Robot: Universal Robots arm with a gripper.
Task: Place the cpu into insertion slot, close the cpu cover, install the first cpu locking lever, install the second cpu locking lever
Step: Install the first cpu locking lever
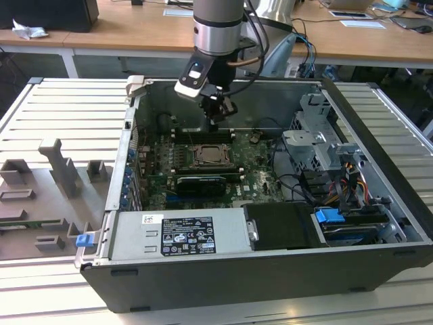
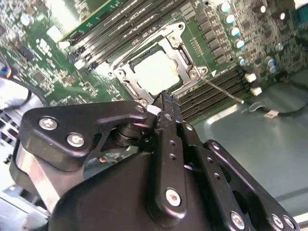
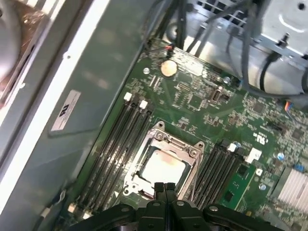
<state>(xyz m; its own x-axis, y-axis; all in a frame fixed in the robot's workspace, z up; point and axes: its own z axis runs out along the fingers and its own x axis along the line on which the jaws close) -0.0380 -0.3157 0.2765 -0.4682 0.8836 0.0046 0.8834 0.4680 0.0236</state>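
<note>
The cpu (image 2: 156, 72) (image 3: 163, 168) lies pale and flat inside the insertion slot (image 1: 211, 156) on the green motherboard. The silvery cpu cover (image 2: 180, 50) (image 3: 185, 147) is folded down around it as a frame. A thin locking lever (image 2: 224, 91) sticks out from one corner of the socket over the memory slots. My gripper (image 1: 215, 122) (image 2: 165, 98) (image 3: 165, 186) hangs just above the socket's edge, its two black fingers pressed together with nothing between them.
The open computer case (image 1: 379, 142) walls in the board. A black graphics card (image 1: 199, 184) lies in front of the socket, memory slots (image 1: 203, 134) flank it, a power supply (image 1: 179, 233) sits nearest the camera, and a drive cage with cables (image 1: 318, 142) stands at the exterior view's right.
</note>
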